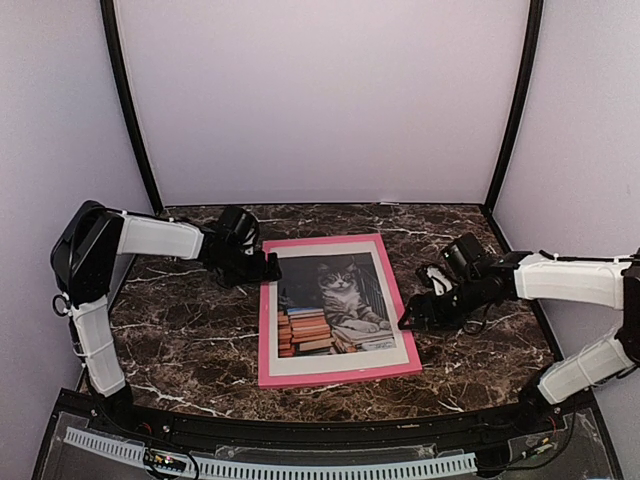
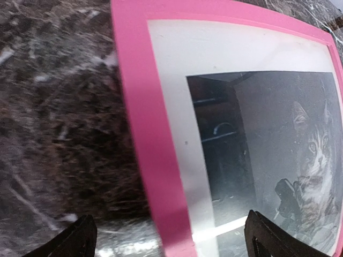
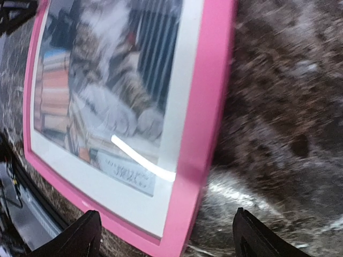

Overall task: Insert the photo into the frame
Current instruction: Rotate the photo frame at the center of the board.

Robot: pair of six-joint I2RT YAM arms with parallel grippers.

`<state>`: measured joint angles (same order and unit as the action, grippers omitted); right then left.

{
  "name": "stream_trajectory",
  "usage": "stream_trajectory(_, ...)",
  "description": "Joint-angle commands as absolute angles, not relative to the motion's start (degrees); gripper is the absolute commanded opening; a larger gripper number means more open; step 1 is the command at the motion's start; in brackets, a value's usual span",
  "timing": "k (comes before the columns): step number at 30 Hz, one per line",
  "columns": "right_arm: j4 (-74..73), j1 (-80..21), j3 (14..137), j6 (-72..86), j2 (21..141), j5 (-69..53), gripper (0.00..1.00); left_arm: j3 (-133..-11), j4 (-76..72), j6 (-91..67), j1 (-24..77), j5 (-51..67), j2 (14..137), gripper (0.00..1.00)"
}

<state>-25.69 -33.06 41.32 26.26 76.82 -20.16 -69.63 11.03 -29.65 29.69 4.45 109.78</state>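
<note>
The pink frame lies flat in the middle of the dark marble table. The cat-and-books photo shows inside it, behind a white mat. My left gripper is open at the frame's far left corner, its jaws straddling the left rail; the photo shows there too. My right gripper is open at the frame's right rail, jaws wide, straddling the rail near its front corner. Neither gripper holds anything.
Pale walls and black corner posts close in the table at the back and sides. A black front rail with a white toothed strip runs along the near edge. A cable bundle hangs by my right wrist.
</note>
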Motion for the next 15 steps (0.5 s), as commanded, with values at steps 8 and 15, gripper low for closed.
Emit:
stream_trajectory(8,-31.24,-25.84,53.46,22.72,67.36,2.25,0.95,-63.96,19.46,-18.74,28.83,-15.21,84.93,0.99)
stream_trajectory(15,-26.76,-25.75,54.7,19.19,61.48,10.25,0.99,-51.89,10.05,-14.47,28.88,-15.11,66.74,0.99)
